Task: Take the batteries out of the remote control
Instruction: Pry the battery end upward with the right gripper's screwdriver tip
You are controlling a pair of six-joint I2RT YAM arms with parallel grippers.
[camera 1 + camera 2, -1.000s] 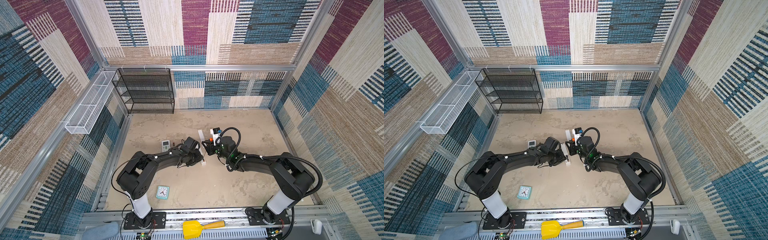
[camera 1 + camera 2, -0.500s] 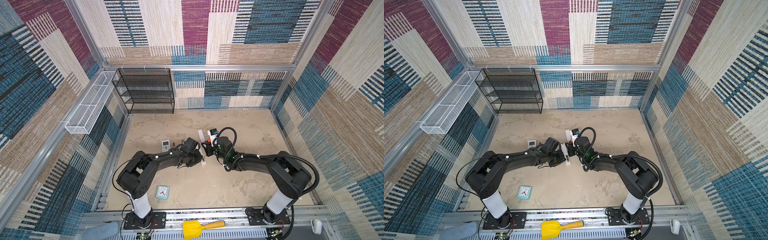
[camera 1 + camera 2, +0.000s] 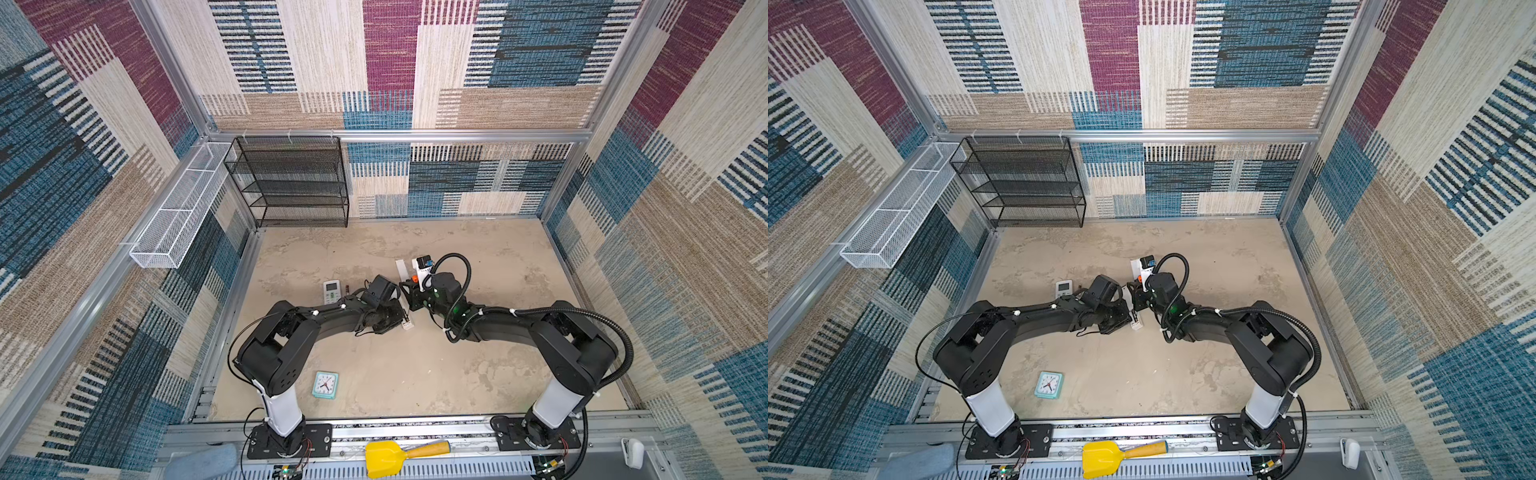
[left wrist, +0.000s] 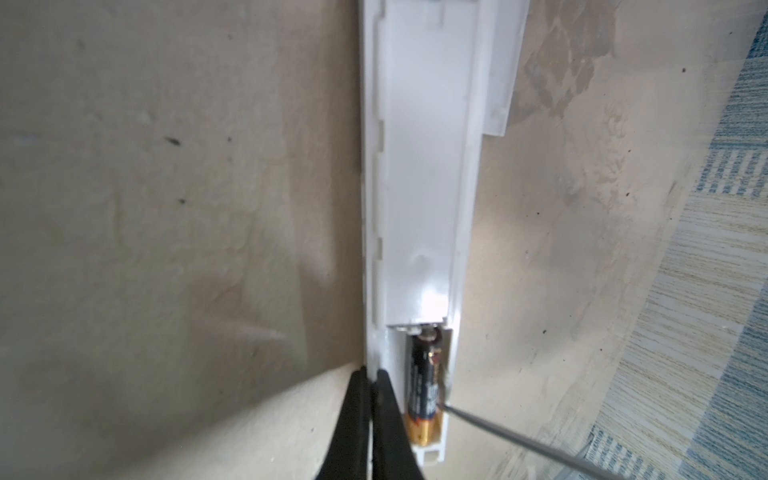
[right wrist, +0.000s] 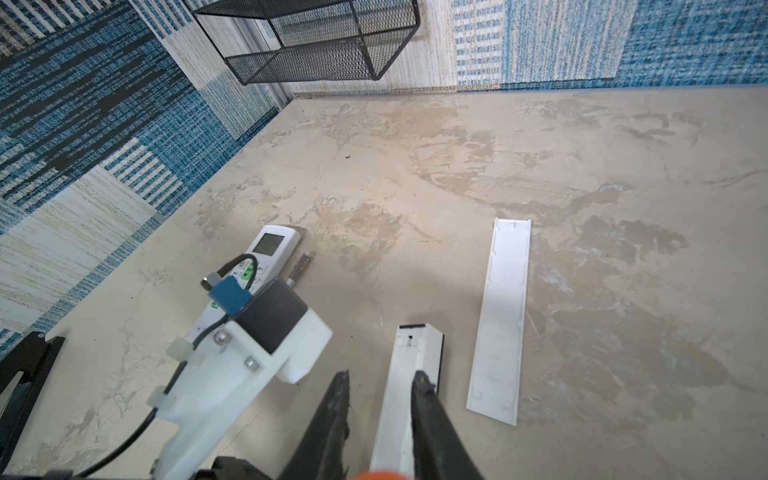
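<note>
The left gripper [image 4: 372, 376] has its jaws closed almost flat together astride the side wall of the long white remote control [image 4: 419, 187], right beside the open battery compartment; whether they actually nip that wall cannot be told. In the compartment lies one battery [image 4: 424, 386], dark with a golden end, and the thin metal shaft of a screwdriver [image 4: 511, 434] touches its side. The right gripper [image 5: 380, 376] has its jaws part-way apart, clamped on the screwdriver's orange handle [image 5: 376, 475] low between them, with the remote's far end beneath the fingertips. Just beside the remote on the tabletop [image 5: 582, 145] lies its loose white back cover [image 5: 500, 320]. Farther off, a second dark battery [image 5: 300, 266] lies alongside a small remote with a screen [image 5: 272, 249]. In both top views the two arms meet near the tabletop's middle. A small teal clock [image 3: 325, 385] sits near the left arm's base, and a black mesh rack [image 3: 291, 183] stands against the back wall.
</note>
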